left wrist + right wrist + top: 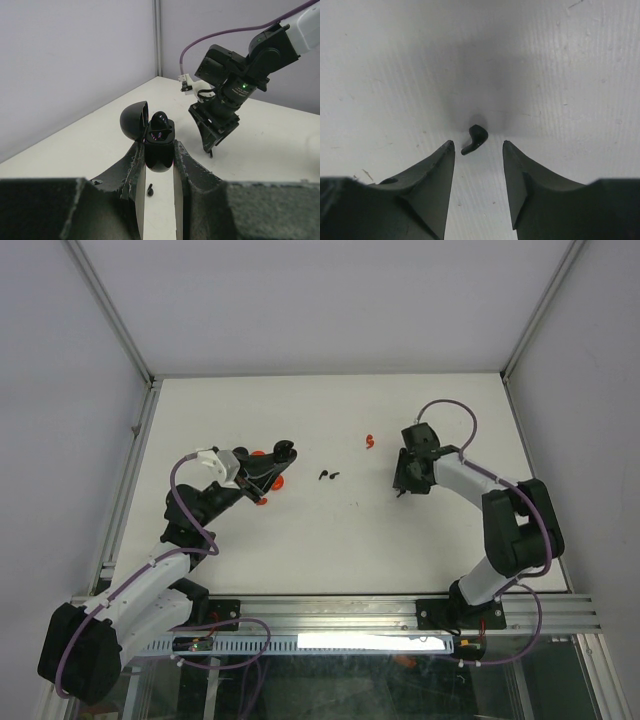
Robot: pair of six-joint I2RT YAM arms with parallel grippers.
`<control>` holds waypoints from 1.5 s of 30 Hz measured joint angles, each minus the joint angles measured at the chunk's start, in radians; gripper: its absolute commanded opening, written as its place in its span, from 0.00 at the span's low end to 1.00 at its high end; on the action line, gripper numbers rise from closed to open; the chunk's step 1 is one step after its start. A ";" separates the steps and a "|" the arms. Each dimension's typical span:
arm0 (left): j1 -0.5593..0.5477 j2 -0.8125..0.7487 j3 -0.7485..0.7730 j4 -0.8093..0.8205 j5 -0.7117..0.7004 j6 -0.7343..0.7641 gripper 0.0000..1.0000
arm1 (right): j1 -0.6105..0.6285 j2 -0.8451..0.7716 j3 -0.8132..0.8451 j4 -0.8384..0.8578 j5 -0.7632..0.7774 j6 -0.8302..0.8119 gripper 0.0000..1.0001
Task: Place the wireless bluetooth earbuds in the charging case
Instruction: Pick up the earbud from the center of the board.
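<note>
My left gripper (158,147) is shut on the black charging case (159,152) and holds it above the table. The case's lid (134,120) is open, and a dark rounded piece stands up in its well. In the top view the gripper (268,472) and case (284,451) are left of centre. A black earbud (328,476) lies on the table just beyond the case and also shows in the left wrist view (150,189). My right gripper (478,145) is open and close over the table. Another black earbud (475,138) lies just ahead of its fingertips. A red earbud (370,440) lies left of the right gripper (402,490).
Round red discs (262,500) lie on the table under and beside the left gripper. The white table is fenced by a metal frame (140,430) at the left, back and right, and a rail (330,612) runs along the near edge.
</note>
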 measured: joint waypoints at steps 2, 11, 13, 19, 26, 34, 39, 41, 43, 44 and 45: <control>0.000 0.000 0.002 0.000 0.000 0.002 0.00 | 0.000 0.011 0.012 0.009 -0.007 0.000 0.45; 0.000 -0.001 0.004 0.000 0.000 0.010 0.00 | 0.000 0.072 0.041 0.013 -0.024 0.000 0.36; 0.000 -0.001 0.004 0.000 0.000 0.013 0.00 | 0.000 0.074 0.041 0.011 -0.024 -0.001 0.35; 0.000 -0.001 0.004 -0.001 0.000 0.015 0.00 | 0.018 0.092 0.064 -0.021 -0.003 -0.012 0.35; 0.000 -0.005 0.004 -0.006 0.000 0.016 0.00 | 0.060 0.133 0.106 -0.054 0.039 -0.029 0.35; 0.000 -0.006 0.005 -0.016 0.000 0.018 0.00 | 0.077 0.164 0.144 -0.066 0.066 -0.038 0.25; 0.000 -0.006 0.006 -0.022 0.001 0.019 0.00 | 0.093 0.167 0.148 -0.071 0.086 -0.050 0.23; 0.000 -0.005 0.006 -0.023 0.001 0.019 0.00 | 0.098 0.167 0.148 -0.071 0.091 -0.057 0.22; 0.000 -0.005 0.006 -0.023 0.002 0.019 0.00 | 0.103 0.166 0.149 -0.072 0.093 -0.063 0.19; 0.000 -0.005 0.006 -0.023 0.003 0.019 0.00 | 0.106 0.164 0.148 -0.074 0.093 -0.066 0.18; 0.000 -0.005 0.006 -0.023 0.003 0.019 0.00 | 0.110 0.163 0.148 -0.079 0.092 -0.069 0.17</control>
